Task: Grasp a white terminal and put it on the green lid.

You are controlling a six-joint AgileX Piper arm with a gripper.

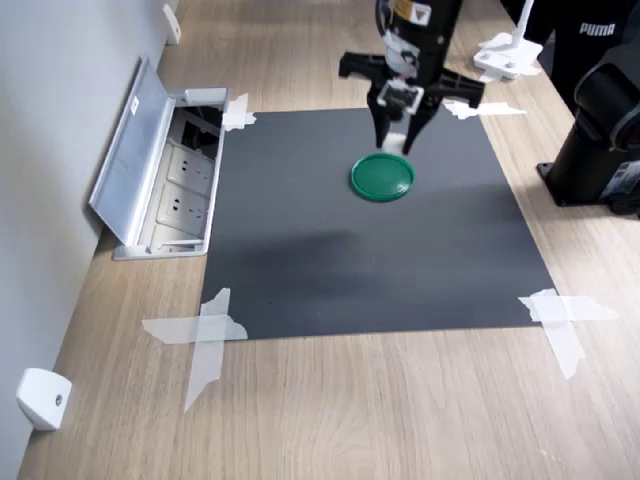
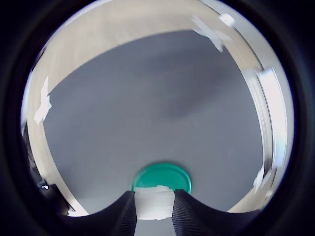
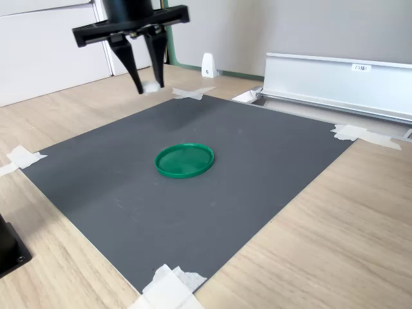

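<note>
The green lid [image 1: 382, 177] [image 3: 185, 160] lies flat on the dark grey mat [image 1: 340, 270]. My gripper [image 1: 395, 143] [image 3: 149, 87] hangs in the air above the mat, just past the lid's far edge in the first exterior view and up to the left of it in the second exterior view. It is shut on the white terminal [image 3: 151, 87]. In the wrist view the terminal [image 2: 154, 202] sits pinched between the two dark fingers [image 2: 125, 216], with the green lid [image 2: 161, 176] just beyond the fingertips.
An open floor socket box with a raised metal flap [image 1: 165, 190] [image 3: 335, 77] borders the mat. White tape crosses [image 1: 205, 335] hold the mat's corners. A white wedge block [image 1: 42, 398] stands by the wall. A black base [image 1: 600, 150] stands at the first exterior view's right.
</note>
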